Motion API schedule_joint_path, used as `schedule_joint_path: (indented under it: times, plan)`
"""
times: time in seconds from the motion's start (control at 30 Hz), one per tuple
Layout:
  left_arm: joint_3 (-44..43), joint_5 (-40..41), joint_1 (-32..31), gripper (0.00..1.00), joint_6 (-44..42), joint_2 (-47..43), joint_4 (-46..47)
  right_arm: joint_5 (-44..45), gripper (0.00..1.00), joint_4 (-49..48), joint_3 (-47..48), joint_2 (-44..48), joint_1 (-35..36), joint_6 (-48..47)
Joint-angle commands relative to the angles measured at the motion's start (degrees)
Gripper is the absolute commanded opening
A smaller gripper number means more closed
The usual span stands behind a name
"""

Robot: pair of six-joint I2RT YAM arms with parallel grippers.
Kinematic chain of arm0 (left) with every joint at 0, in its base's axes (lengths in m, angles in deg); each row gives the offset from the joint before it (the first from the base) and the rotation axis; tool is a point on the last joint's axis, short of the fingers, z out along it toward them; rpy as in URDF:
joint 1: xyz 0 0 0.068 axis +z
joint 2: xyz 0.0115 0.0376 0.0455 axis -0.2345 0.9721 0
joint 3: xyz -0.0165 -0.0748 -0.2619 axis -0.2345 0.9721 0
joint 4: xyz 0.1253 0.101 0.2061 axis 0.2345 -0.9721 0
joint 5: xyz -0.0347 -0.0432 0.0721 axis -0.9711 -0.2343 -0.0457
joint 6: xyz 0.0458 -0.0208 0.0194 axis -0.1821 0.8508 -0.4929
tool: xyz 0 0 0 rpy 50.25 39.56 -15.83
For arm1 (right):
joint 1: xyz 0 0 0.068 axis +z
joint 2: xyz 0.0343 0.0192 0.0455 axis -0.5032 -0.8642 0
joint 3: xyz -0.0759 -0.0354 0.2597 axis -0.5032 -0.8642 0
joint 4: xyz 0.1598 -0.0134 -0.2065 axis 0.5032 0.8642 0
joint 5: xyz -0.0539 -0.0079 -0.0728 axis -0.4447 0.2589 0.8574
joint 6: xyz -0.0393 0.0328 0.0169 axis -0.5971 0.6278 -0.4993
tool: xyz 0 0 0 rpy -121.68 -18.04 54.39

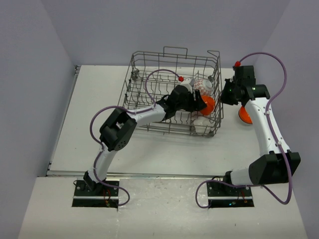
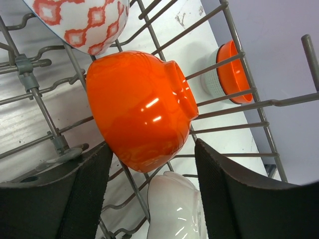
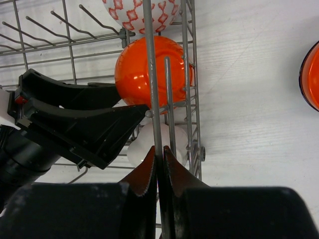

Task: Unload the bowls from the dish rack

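My left gripper point(image 2: 153, 145) gapes wide around the orange bowl point(image 2: 139, 104), slack at 3 o'clock. My right gripper point(image 3: 159, 154) is pinched tight on the dish rack point(image 3: 152, 74) edge wire.

Your right gripper point(image 3: 159, 155) was pinched tight on an upright wire of the rack point(image 3: 150, 59). Behind that wire sat an orange bowl point(image 3: 132, 69), with a patterned bowl point(image 3: 132, 10) above it in frame and a white bowl point(image 3: 137, 149) below. The left gripper point(image 3: 130, 103) sat at the orange bowl's left side. A second orange bowl point(image 3: 311, 74) lay on the table point(image 3: 249, 124), outside the rack.
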Motion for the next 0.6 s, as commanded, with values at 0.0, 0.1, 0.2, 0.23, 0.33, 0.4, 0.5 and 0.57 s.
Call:
schedule_joint_path:
  times: [0.0, 0.1, 0.2, 0.23, 0.33, 0.4, 0.5, 0.57]
  plan:
    - [-2.4, 0.0, -0.2, 0.65, -1.0, -3.3, 3.8, 2.4, 0.0, 1.5, 0.6, 1.2, -0.1, 2.2]
    - [-2.3, -0.3, -0.4, 0.63, -0.8, -3.3, 4.7, 2.3, 0.0, 1.5, 0.3, 1.3, -0.2, 2.1]
    - [-2.4, -1.8, -0.4, 0.62, 0.2, -2.9, 6.2, 2.4, 0.0, 1.3, 0.3, 1.4, -0.1, 2.0]
    - [-2.7, -3.1, -0.5, 0.62, 0.6, -2.3, 7.5, 2.4, 0.0, 1.3, 0.5, 1.4, -0.1, 1.9]
    - [-3.9, -4.2, -0.4, 0.61, 1.8, -0.8, 8.5, 2.5, 0.0, 1.6, 1.0, 1.4, -0.1, 1.5]
    - [-3.5, -4.5, -0.5, 0.61, 3.4, -0.4, 10.2, 2.6, 0.0, 1.9, 1.6, 1.5, -0.1, 1.3]
    - [-3.7, -3.3, -0.5, 0.62, 4.3, 0.8, 11.0, 2.8, 0.0, 2.2, 1.7, 1.8, -0.1, 1.1]
    - [-3.6, -2.7, -0.5, 0.61, 4.3, 1.1, 11.3, 2.4, 0.0, 2.3, 1.6, 2.0, -0.1, 1.1]
